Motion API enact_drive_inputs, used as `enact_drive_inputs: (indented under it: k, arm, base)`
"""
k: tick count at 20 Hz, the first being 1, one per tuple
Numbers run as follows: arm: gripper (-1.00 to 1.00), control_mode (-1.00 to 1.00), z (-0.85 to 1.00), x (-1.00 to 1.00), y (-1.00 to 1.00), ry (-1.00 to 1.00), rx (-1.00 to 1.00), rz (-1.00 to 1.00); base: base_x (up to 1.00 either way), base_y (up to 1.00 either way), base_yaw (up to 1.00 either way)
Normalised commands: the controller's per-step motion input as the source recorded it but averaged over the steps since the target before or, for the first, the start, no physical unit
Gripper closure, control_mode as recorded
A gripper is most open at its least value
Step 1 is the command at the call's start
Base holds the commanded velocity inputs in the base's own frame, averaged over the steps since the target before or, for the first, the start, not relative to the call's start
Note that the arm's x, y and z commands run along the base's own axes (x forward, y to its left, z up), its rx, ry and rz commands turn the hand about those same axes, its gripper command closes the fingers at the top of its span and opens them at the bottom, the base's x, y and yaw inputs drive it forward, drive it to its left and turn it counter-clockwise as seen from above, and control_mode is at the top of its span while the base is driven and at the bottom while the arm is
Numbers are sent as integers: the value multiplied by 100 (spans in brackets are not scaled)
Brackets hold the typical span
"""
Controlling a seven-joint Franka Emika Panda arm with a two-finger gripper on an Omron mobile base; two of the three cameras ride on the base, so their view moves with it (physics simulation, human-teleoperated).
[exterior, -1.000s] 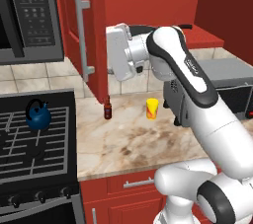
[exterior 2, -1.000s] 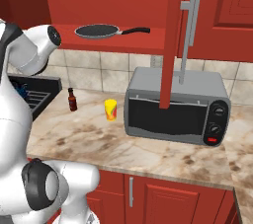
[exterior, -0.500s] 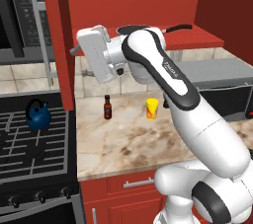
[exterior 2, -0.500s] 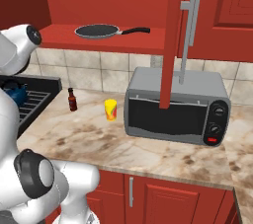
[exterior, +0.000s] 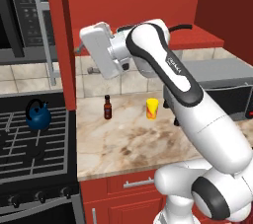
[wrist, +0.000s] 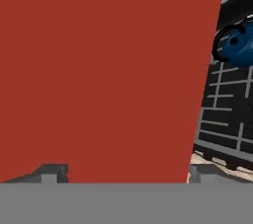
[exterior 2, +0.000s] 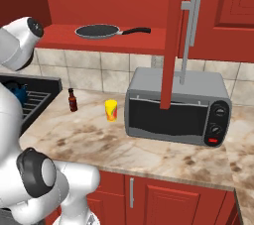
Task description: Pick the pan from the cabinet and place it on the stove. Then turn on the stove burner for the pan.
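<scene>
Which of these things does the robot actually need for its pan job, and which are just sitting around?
Needed: pan on the cabinet shelf; stove; claw.

Just sitting around: blue kettle, small bottle, yellow cup, toaster oven, microwave.

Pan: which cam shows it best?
Right base view: the pan sits whole on the red cabinet shelf, handle to the right. In the left base view the arm hides all but its handle.
</scene>
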Motion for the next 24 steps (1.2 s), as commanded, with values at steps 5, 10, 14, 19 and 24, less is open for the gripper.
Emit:
enact_drive_inputs:
  k: [5, 10, 14, 19, 24]
  arm:
    - [-100, -100, 0, 0, -46, -12, -4, -15]
    - [-100, -100, 0, 3, -47, -10, -2, -33]
    - [-100, -100, 0, 18, -42, -5, -1, -43]
    - [-100, -100, 0, 42, -43, 0, 0, -46]
    - [-100, -100, 0, 50, -70, 0, 0, -40]
  base:
    - [0, 0, 0]
    - [0, 0, 0]
    - [0, 0, 0]
    - [0, 0, 0]
    - [0, 0, 0]
